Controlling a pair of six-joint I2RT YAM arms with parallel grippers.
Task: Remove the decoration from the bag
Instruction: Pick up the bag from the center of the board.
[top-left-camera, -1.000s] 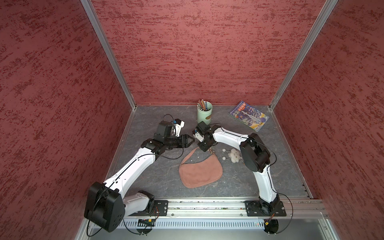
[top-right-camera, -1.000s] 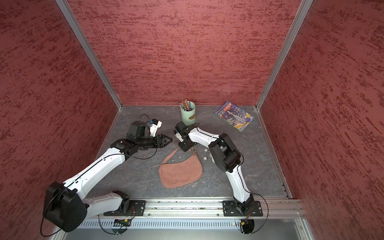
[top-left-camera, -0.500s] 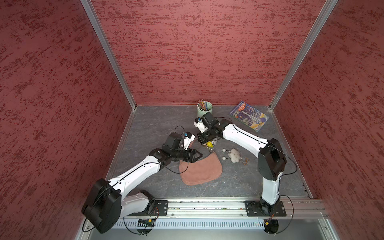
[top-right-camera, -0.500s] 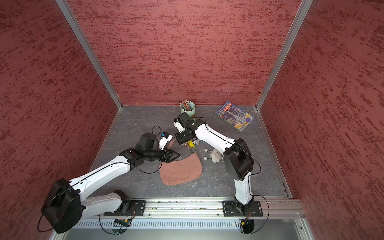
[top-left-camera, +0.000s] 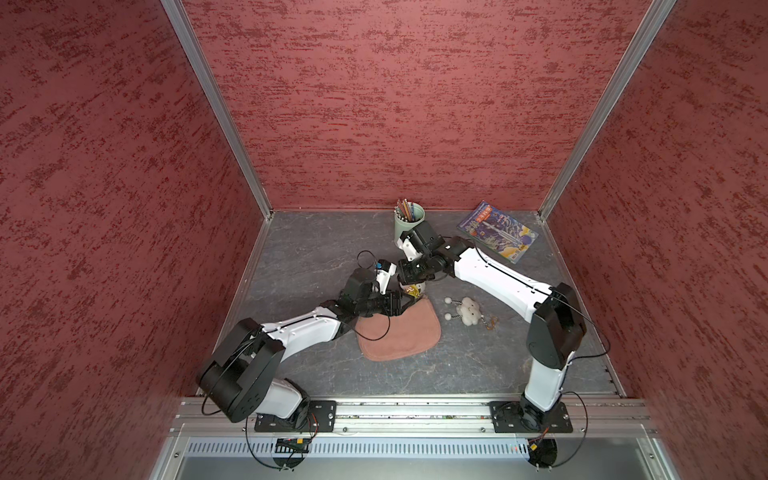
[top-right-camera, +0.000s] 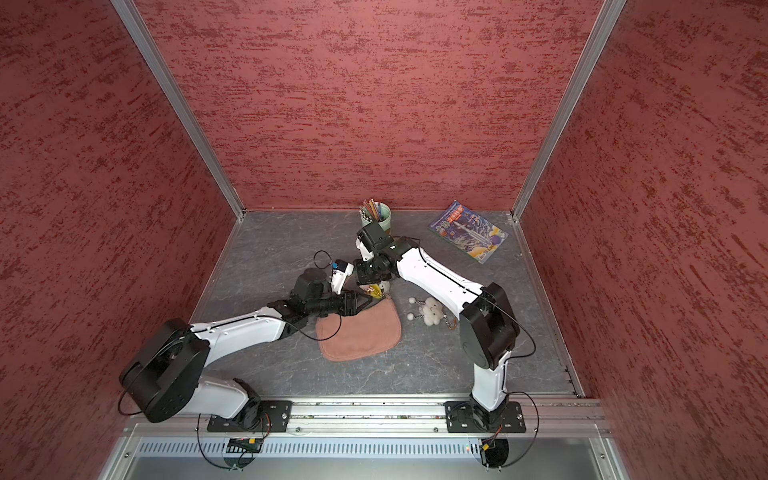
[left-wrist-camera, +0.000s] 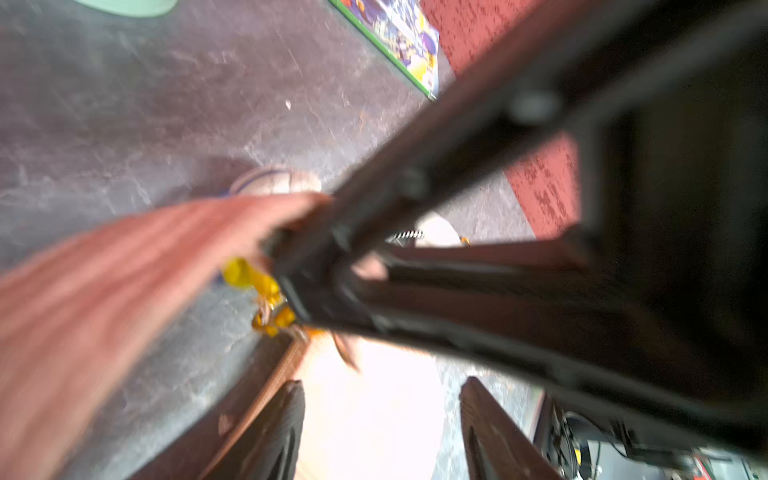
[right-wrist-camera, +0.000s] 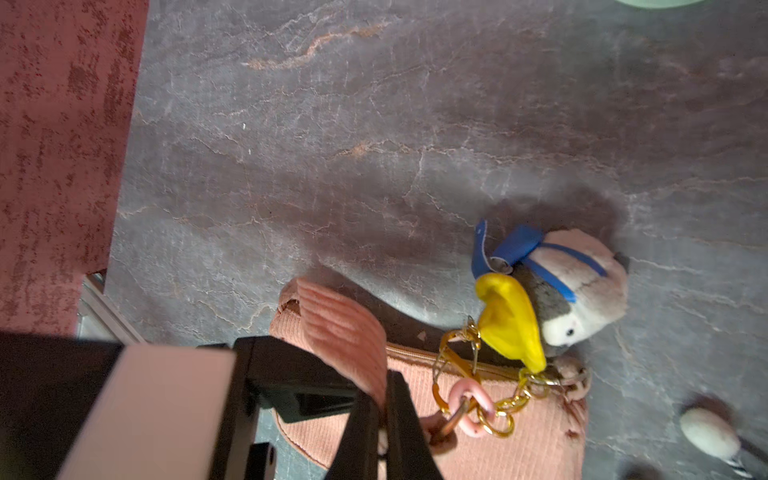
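Pink bag is lying mid-desk between my two arms. My right pincer is clenched on its strap, and my left pincer is open near the zipper edge. The penguin charm is clipped on by a gold chain. The white fluffy charm sits on the desk just beside the bag.

The left arm and right arm stretch inward and low, wrists almost meeting. The left gripper lies level, fingers apart; the right gripper tips downward, pinched on the strap of the bag.
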